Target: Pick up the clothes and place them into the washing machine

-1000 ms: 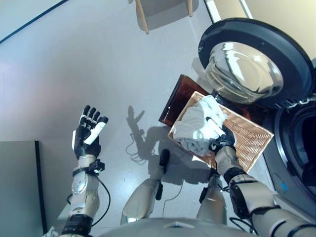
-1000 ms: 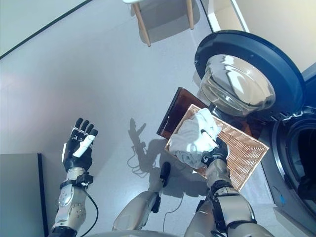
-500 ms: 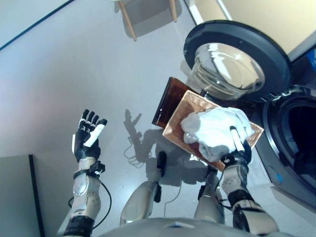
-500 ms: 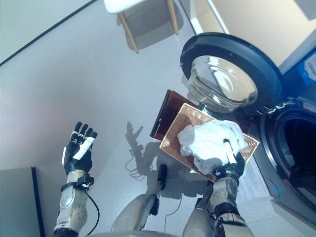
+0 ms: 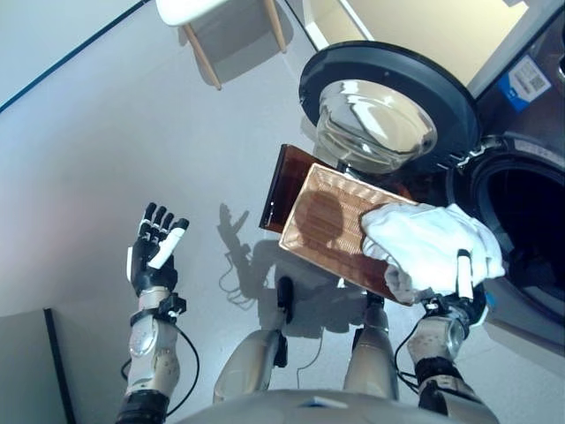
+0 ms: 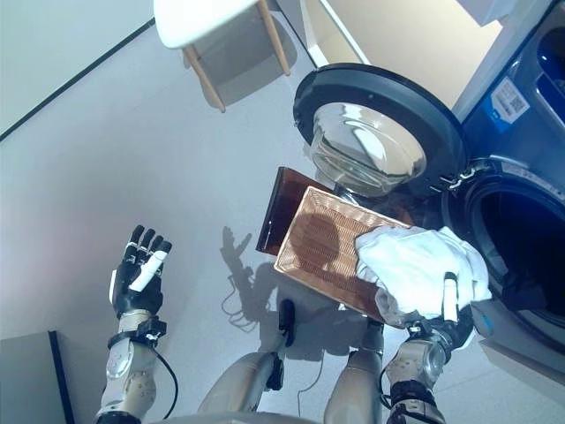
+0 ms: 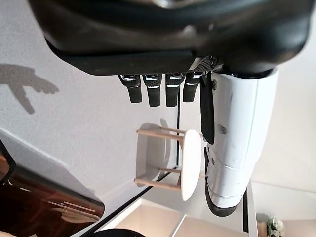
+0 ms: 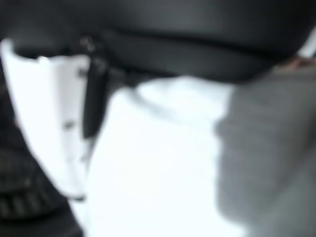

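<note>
white clothes [image 5: 430, 248], a soft crumpled bundle of cloth with rounded folds, are sitting in the grip of the right hand [image 5: 458, 305], whose dark fingers are curling into the fabric while the white-covered thumb is pressing against its front. the bundle is hanging above the right end of a rectangular woven basket [image 5: 328, 217], its ribbed wicker weave showing copper-brown, and it is lying just beside the dark round opening of the washing machine [image 5: 523, 208]. the machine's circular door [image 5: 387, 101] is standing swung open beyond the basket, a thick dark ring around a bulging, shiny glass bowl. a flat, glossy dark-brown panel [image 5: 282, 184] is lying partly under the basket's left edge, raised above the smooth pale floor [image 5: 115, 141]. a stool [image 6: 201, 19] with a white seat and slender wooden legs is standing farther back. the left hand [image 5: 152, 253] is hovering well apart on the left, palm raised, its fingers spreading straight and wide and holding nothing. in the right wrist view the white cloth is filling the space against the palm.
</note>
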